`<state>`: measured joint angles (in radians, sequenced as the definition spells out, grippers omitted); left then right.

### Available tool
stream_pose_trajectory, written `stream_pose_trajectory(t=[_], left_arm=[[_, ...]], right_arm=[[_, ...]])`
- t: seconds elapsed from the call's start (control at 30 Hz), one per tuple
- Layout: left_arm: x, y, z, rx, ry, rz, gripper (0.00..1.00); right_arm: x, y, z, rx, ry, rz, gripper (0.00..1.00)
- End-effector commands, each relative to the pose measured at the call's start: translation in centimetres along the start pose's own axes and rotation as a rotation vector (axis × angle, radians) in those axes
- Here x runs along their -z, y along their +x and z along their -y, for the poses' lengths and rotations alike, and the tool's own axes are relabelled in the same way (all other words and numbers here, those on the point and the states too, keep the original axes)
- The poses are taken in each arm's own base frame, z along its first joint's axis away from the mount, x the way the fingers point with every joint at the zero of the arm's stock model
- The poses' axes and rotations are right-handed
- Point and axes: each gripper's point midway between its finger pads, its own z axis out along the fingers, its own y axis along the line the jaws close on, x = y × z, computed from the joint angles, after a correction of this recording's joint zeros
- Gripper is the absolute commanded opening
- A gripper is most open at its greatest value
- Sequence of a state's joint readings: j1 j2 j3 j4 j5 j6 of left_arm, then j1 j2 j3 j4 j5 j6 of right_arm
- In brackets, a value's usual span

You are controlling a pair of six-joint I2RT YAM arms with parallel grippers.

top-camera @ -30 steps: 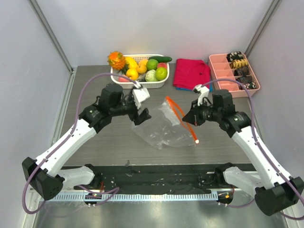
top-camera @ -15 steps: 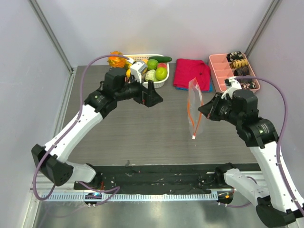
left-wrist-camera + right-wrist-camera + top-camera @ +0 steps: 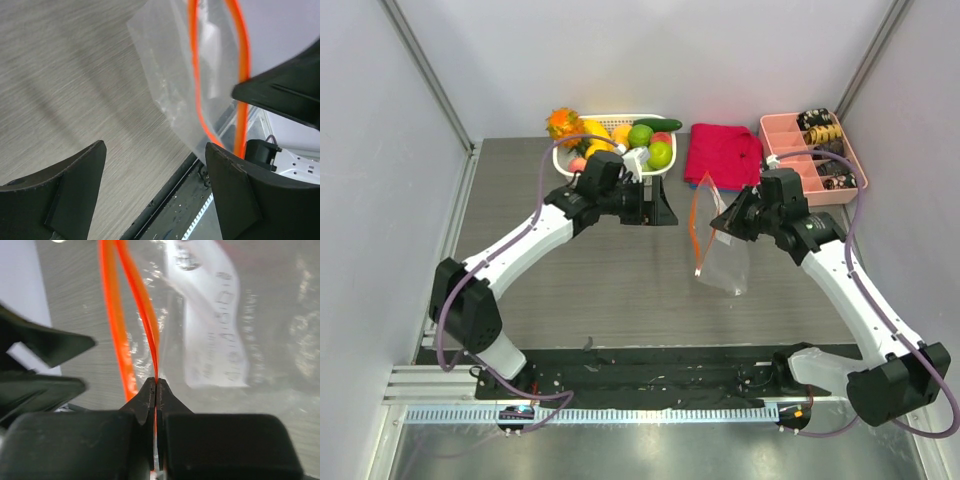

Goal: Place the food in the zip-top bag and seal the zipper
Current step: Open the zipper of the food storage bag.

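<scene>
Top external view: our right tool [image 3: 716,224] pinches the zipper [image 3: 693,232], the zip-top bag [image 3: 725,270] hanging with its mouth upright; our left tool [image 3: 658,212] gapes empty just beside the bag.

The clear zip-top bag [image 3: 723,262] hangs upright, well to the right of the white basket [image 3: 612,118], its orange-red zipper [image 3: 695,226] parted on the side facing the basket. The food [image 3: 620,138] lies piled in that basket; the bag seems empty.
</scene>
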<state>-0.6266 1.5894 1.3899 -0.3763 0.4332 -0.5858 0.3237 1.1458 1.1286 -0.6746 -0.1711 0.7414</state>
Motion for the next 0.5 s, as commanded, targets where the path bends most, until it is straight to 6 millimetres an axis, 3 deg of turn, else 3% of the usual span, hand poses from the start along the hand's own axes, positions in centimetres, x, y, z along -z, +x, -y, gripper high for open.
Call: stream_pose_trajectory(t=[0.0,0.17,0.27,0.4,0.47], left_arm=[[-0.9,-1.8,0.9,-0.004,0.037,0.057,0.81],[-2.6,-1.8,0.8,0.024,0.066,0.041,0.74],[-3.3,-1.6,1.0,0.031,0.095,0.026,0.64],[-3.2,-1.0,0.9,0.089,0.137,0.026,0.65],[-2.5,-1.8,0.8,0.109,0.162,0.081,0.66]], right_arm=[[-0.4,-1.2,-3.7,0.021,-0.156,0.053,0.01],[-1.4,-0.5,-4.1,0.012,-0.193,0.026,0.01],[-1.7,-0.7,-3.9,0.010,-0.190,0.038,0.01],[-2.0,-1.0,-3.5,0.025,-0.170,0.053,0.01],[-2.2,-0.9,-3.1,0.029,-0.155,0.056,0.01]])
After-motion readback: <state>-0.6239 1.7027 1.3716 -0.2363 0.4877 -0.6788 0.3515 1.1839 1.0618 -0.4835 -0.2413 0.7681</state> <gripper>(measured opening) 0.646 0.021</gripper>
